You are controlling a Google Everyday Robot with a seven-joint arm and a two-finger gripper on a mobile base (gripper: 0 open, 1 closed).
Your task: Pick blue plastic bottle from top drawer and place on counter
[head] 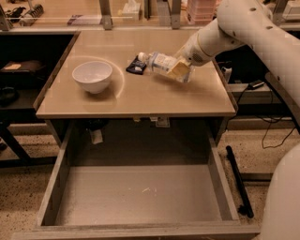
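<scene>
The blue plastic bottle (157, 61) is clear with a white cap pointing left. It is held tilted, low over the middle-right of the beige counter (131, 96). My gripper (177, 70) is shut on its base end, with the white arm reaching in from the upper right. The top drawer (140, 192) stands pulled out below the counter's front edge, and its grey bottom is bare.
A white bowl (92, 76) sits on the counter's left half. A small black packet (136, 65) lies just left of the bottle's cap. A cluttered shelf with metal posts (105, 9) runs behind the counter. A black bar (238, 180) lies on the floor right of the drawer.
</scene>
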